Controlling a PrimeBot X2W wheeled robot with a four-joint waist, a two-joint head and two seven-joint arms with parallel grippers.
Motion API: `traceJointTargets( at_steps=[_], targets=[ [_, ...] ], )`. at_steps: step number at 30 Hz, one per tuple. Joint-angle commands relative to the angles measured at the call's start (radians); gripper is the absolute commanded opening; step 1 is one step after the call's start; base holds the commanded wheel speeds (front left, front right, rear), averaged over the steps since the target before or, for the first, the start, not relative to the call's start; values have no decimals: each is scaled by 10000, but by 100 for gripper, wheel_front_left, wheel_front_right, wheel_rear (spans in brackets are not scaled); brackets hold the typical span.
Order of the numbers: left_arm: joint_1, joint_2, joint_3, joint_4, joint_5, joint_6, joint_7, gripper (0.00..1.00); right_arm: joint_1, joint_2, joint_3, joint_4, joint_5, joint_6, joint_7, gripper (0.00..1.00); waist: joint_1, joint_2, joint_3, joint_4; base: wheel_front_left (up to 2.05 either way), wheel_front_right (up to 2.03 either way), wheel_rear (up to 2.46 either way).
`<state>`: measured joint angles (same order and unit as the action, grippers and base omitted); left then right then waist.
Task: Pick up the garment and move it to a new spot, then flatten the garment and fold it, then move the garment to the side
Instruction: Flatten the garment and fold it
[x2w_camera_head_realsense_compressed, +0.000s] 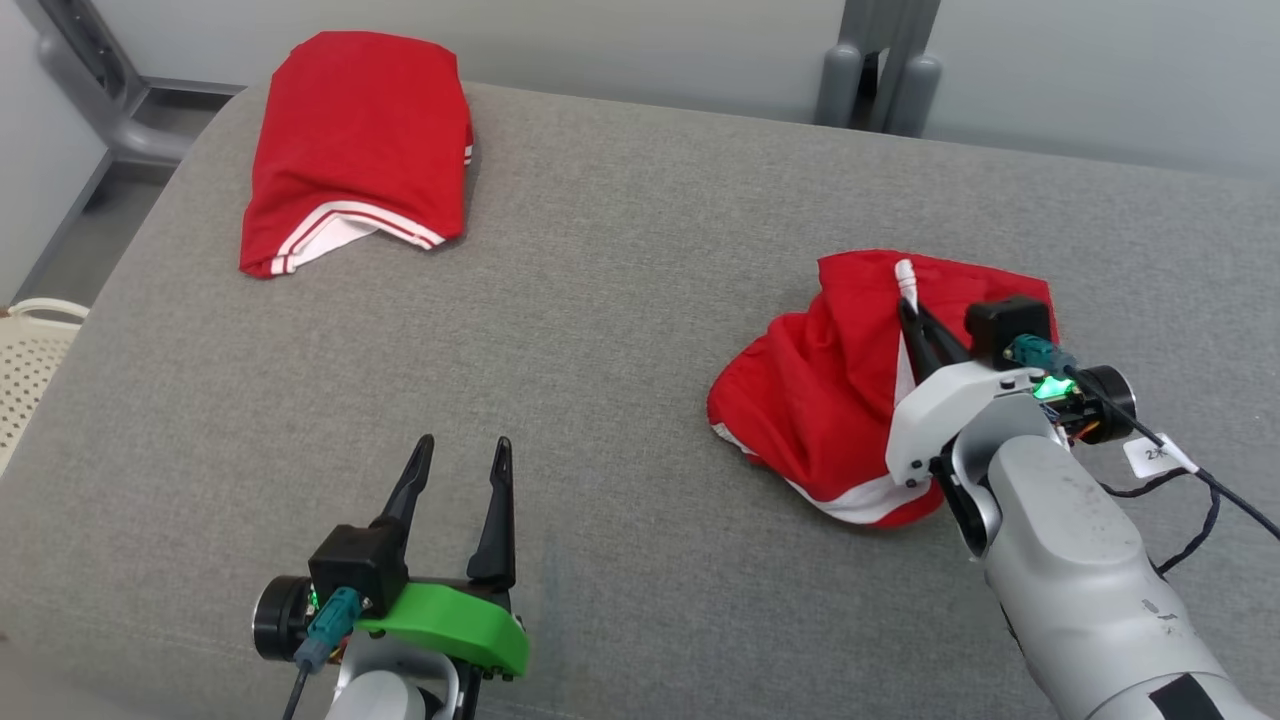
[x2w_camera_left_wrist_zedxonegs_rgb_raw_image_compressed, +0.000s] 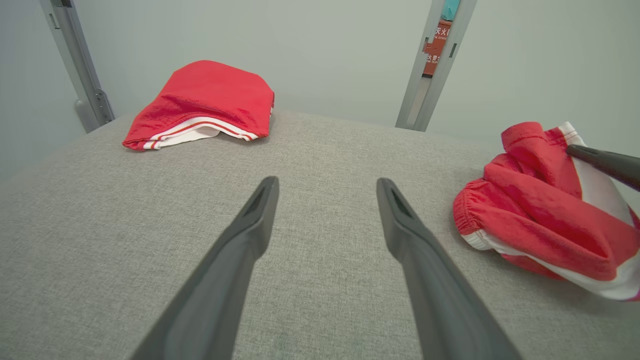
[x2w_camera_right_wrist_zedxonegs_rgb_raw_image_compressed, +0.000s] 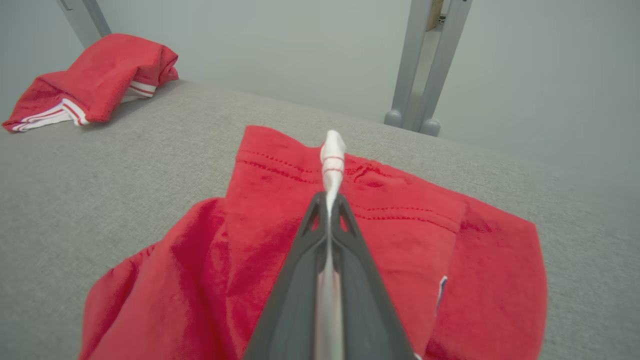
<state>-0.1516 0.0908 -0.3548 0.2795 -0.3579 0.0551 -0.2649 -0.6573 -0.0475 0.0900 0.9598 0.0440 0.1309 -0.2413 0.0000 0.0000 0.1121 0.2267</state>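
Head view: a crumpled red garment (x2w_camera_head_realsense_compressed: 810, 400) lies on the grey table (x2w_camera_head_realsense_compressed: 620, 350) at about 3 o'clock, bunched, with white trim (x2w_camera_head_realsense_compressed: 905, 275) along its edges. The right gripper (x2w_camera_head_realsense_compressed: 905, 305) sits over it, jaws pressed together and pinching a raised fold of that trim, which stands up past the fingertips.

Right wrist view confirms this: the right gripper (x2w_camera_right_wrist_zedxonegs_rgb_raw_image_compressed: 328, 197) has white fabric clamped between its closed fingers, with the garment (x2w_camera_right_wrist_zedxonegs_rgb_raw_image_compressed: 400, 240) spread beneath.

The left gripper (x2w_camera_head_realsense_compressed: 463, 445) is at 7 o'clock over bare table, jaws spread and holding nothing. Left wrist view shows the left gripper (x2w_camera_left_wrist_zedxonegs_rgb_raw_image_compressed: 327, 185) the same way, well apart from the garment (x2w_camera_left_wrist_zedxonegs_rgb_raw_image_compressed: 540, 220) at its 3 o'clock.

A second garment (x2w_camera_head_realsense_compressed: 355, 140) (red, white-striped hem, folded) lies at 11 o'clock near the far edge, well apart from both grippers. A pale basket (x2w_camera_head_realsense_compressed: 30, 350) is at 9 o'clock, off the table.
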Motion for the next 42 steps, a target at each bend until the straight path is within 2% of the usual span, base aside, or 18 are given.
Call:
traceJointTargets(
  at_steps=[1,14,26,27,30,31,33,42],
  targets=[
    [198,-6,70,-13,98,-37,8,100,-22,-55,-147,-109,123,-3,-115,0,0,0,-209,-333,0,0,0],
    [685,15,535,-105,234,-171,9,100,1788,-43,-2949,-1165,181,-3,-241,0,0,0,-530,-1547,0,0,0],
    [605,-76,694,-82,302,-371,7,100,2587,-49,-4464,-716,-5,-3,-245,0,0,0,-314,-1732,0,0,0],
    [615,-88,698,-61,297,-378,9,100,2630,-51,-4537,-724,-41,-3,-243,27,0,0,-308,-1730,0,0,0],
    [630,-114,736,-9,298,-430,9,100,2733,-49,-4672,-699,-80,-3,-243,39,0,0,-316,-1740,0,0,0],
    [636,-127,755,6,298,-437,9,100,2768,-51,-4713,-735,-119,-3,-243,51,0,0,-327,-1750,0,0,0],
    [656,-146,791,28,299,-451,9,100,2893,-47,-4782,-752,-130,-3,-244,100,0,0,-363,-1769,0,0,0],
    [832,-235,906,71,232,-578,9,100,3612,-48,-4690,-1456,-11,-3,-244,100,0,0,-647,-1912,0,0,0]
  ],
)
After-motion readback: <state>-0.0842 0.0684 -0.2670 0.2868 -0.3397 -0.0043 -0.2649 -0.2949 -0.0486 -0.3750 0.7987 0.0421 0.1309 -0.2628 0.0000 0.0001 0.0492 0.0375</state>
